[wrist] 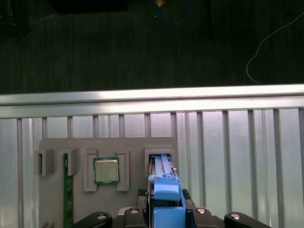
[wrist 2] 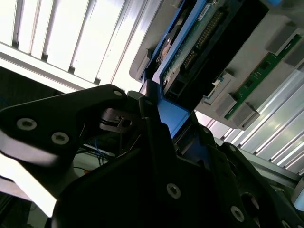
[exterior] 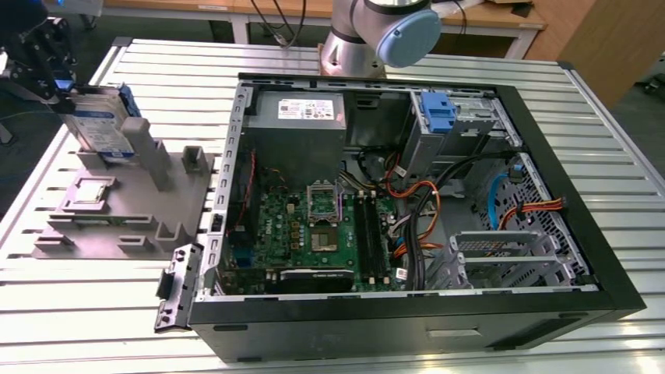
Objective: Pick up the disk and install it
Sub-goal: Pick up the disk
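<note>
The disk (exterior: 101, 125), silver-grey with blue carrier rails, stands on edge in a slot of the grey fixture (exterior: 114, 210) at the exterior view's left. My gripper (exterior: 62, 86) is at the disk's upper end, its dark fingers closing on the blue rail. In the first wrist view the blue rail (wrist: 165, 187) sits between the gripper's fingers (wrist: 165, 195) and runs down into the fixture slot (wrist: 160, 159). The second wrist view shows the disk's connector end (wrist 2: 202, 38) and the blue rail (wrist 2: 170, 114) between the black jaws.
The open computer case (exterior: 582, 257) lies at the exterior view's right, with a grey power supply (exterior: 301, 109), a motherboard (exterior: 311, 226), cables and a blue bracket (exterior: 438, 113) in the drive bay. The fixture also holds a processor chip (wrist: 106, 170) and a memory stick (wrist: 68, 199). The arm's base (exterior: 374, 31) stands behind the case.
</note>
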